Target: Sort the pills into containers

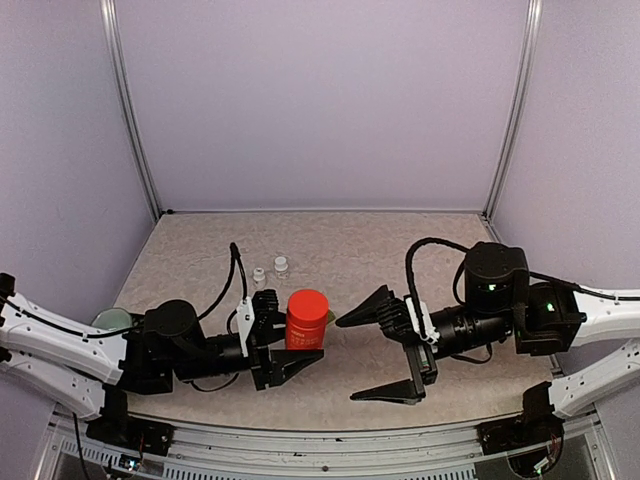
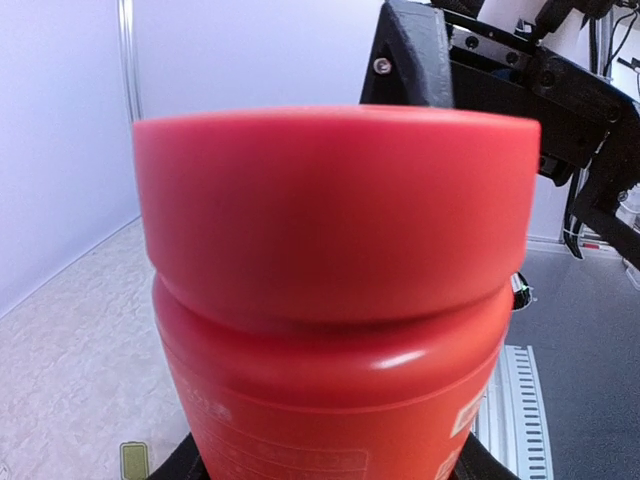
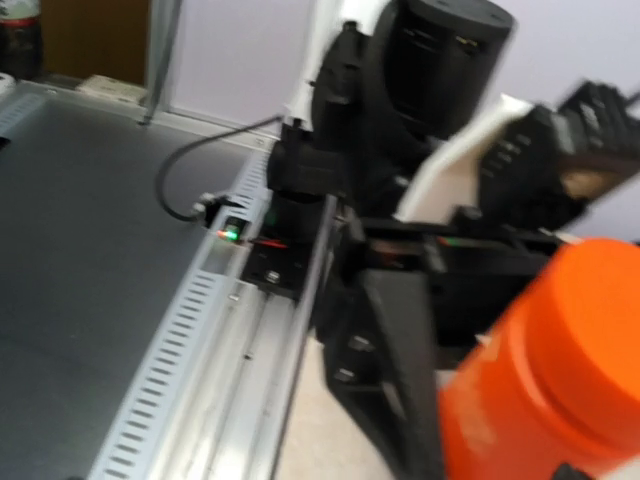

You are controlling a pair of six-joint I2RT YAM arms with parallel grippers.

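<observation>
Left wrist: red bottle (image 2: 340,300), apparently upright

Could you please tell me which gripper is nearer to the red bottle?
Left. The left gripper is closed around the red bottle; the right gripper stands open, apart from it, on the right arm's side.

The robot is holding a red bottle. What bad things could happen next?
1. The left gripper clamps the red bottle by its body, and the cap is on. If the open right gripper comes in to twist the cap, the bottle might spin or slip out.
2. Two small clear vials stand on the table just behind the bottle. A swinging arm could knock them over.
</observation>
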